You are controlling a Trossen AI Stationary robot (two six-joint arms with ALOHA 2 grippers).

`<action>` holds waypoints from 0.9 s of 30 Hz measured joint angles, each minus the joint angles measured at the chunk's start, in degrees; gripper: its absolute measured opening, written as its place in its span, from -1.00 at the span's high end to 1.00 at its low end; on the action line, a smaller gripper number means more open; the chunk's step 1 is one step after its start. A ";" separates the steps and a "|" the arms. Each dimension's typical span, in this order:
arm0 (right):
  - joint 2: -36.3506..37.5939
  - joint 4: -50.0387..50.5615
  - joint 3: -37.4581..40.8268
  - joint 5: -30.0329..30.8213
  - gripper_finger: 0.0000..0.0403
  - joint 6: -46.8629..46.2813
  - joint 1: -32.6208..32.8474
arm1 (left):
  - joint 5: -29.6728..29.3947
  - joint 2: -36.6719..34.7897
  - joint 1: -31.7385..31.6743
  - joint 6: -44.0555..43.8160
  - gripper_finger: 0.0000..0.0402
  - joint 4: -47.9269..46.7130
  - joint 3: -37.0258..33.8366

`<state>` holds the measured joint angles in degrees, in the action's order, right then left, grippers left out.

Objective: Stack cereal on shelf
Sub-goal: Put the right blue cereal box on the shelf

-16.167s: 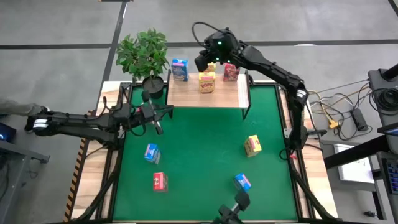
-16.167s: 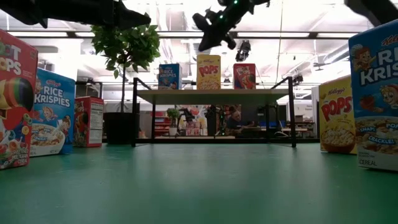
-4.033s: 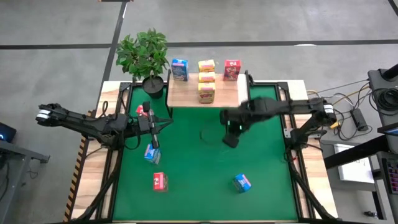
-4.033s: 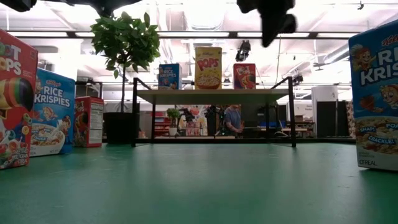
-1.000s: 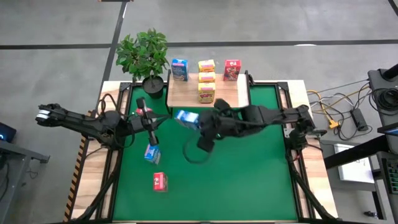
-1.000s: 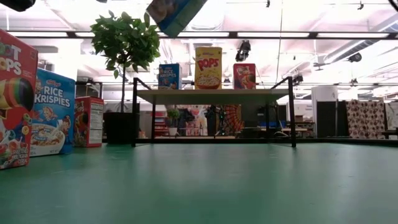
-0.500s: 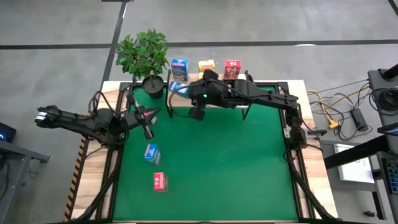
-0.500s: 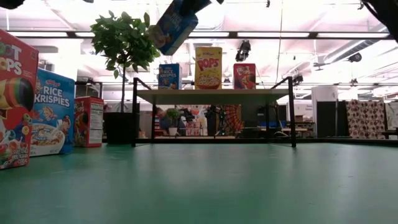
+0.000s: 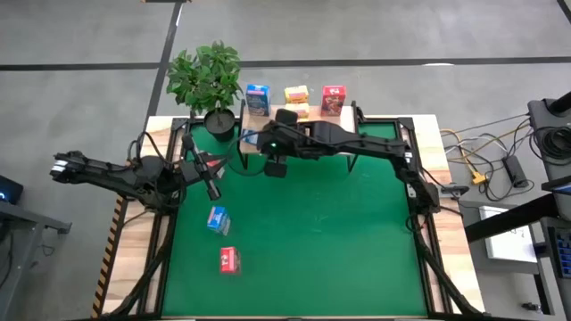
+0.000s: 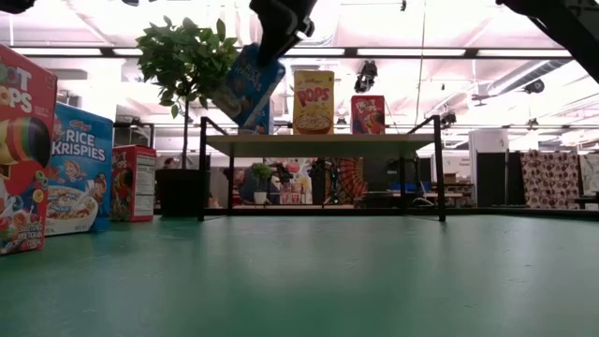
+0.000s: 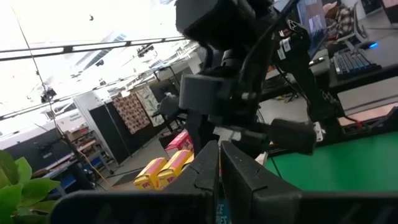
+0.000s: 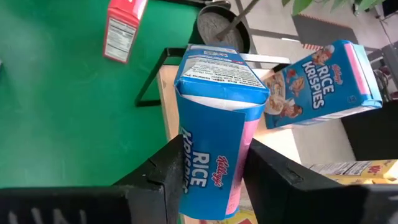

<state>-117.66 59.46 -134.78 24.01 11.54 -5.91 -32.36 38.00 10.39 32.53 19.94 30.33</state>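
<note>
My right gripper (image 9: pixel 265 147) is shut on a blue cereal box (image 10: pixel 245 86), which hangs tilted over the left end of the wooden shelf (image 9: pixel 332 134). On the shelf stand a blue box (image 9: pixel 258 97), yellow boxes (image 9: pixel 297 94) one behind another and a red box (image 9: pixel 333 98). A blue box (image 9: pixel 218 219) and two red boxes (image 9: pixel 229 260) (image 10: pixel 134 183) stand on the green mat. My left gripper (image 9: pixel 212 183) is shut and empty over the mat's left part, near the red box. My right gripper pinches the blue box between its two fingers (image 12: pixel 163 167) on two opposite sides, at the box's near part (image 12: pixel 211 168). The box's free end (image 12: pixel 221 65) points away from the gripper. In the low view the box hangs tilted below the gripper, clear of the shelf.
A potted plant (image 9: pixel 207 78) stands at the shelf's left end, close to the held box. The shelf's black legs (image 10: pixel 200 173) stand on the mat's far part. Black frame rails run along the mat's left and right edges.
My right gripper has carried the blue box from over the mat's middle toward the far left, to the shelf's left end, and has come down with it. The box stays tilted and clear. My left gripper has drawn back slightly toward the left edge.
</note>
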 joint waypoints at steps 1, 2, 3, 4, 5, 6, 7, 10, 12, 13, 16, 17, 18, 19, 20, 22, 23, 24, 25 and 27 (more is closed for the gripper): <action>-0.23 -0.06 0.00 0.06 0.30 0.05 -0.14 | 0.00 0.00 0.00 0.02 1.00 0.02 0.00; -0.43 -0.07 0.00 0.03 0.28 0.04 -0.29 | -0.02 0.00 0.00 0.02 1.00 0.04 0.00; -0.63 -0.11 0.00 0.04 0.25 0.06 -0.45 | -0.08 0.00 0.00 0.02 1.00 0.04 0.00; -0.69 -0.19 0.00 0.05 0.22 0.06 -0.58 | -0.12 0.00 0.00 0.02 1.00 0.02 0.00; -0.70 -0.20 0.00 0.06 0.19 0.06 -0.70 | -0.13 0.03 0.00 0.02 1.00 0.02 0.00; -0.70 -0.28 0.00 0.04 0.16 0.06 -0.80 | -0.12 0.08 0.00 0.02 1.00 0.02 0.00; -0.68 -0.45 0.00 0.07 0.12 0.06 -0.90 | -0.13 0.12 0.00 0.02 1.00 0.02 0.00; -0.68 -0.76 0.00 0.04 0.05 0.07 -1.26 | -0.13 0.17 0.00 0.02 1.00 0.02 0.00; -0.68 -1.53 0.00 0.04 0.03 0.58 -1.38 | -0.13 0.15 0.00 0.02 1.00 0.04 0.00; -0.68 -1.90 0.00 0.07 0.03 1.04 -1.39 | -0.13 0.15 0.00 0.02 1.00 0.02 0.00; -0.68 -3.32 0.00 0.11 0.02 2.39 -1.42 | -0.11 0.17 0.00 0.02 1.00 0.02 0.00; -0.68 -3.93 0.00 0.09 0.02 2.73 -1.40 | -0.11 0.15 0.00 0.02 1.00 0.02 0.00; -0.66 -4.41 0.00 0.09 0.02 3.04 -1.38 | -0.11 0.15 0.00 0.02 1.00 0.02 0.00; -0.64 -5.03 0.00 0.09 0.02 3.27 -1.40 | -0.11 0.15 0.00 0.00 1.00 0.02 0.00; -0.61 -5.50 0.00 0.09 0.02 3.58 -1.42 | -0.11 0.17 0.00 0.02 1.00 0.02 0.00; -0.59 -6.08 0.00 0.07 0.01 4.14 -1.53 | -0.11 0.17 0.00 0.01 1.00 0.00 0.00; -0.59 -6.33 0.00 0.04 0.01 4.16 -1.61 | -0.11 0.17 0.00 0.01 1.00 -0.03 0.00; -0.59 -6.36 0.00 0.08 0.01 4.17 -1.68 | -0.11 0.17 0.00 0.01 1.00 -0.06 0.00; -0.59 -6.42 0.00 0.09 0.01 4.14 -1.75 | -0.11 0.17 0.00 0.00 1.00 -0.09 0.00; -0.57 -6.71 0.00 0.13 0.01 4.17 -1.82 | -0.11 0.17 0.00 0.00 1.00 -0.20 0.00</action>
<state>-118.23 52.75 -134.78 24.14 15.70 -7.73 -32.47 38.17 10.39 32.53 19.75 30.33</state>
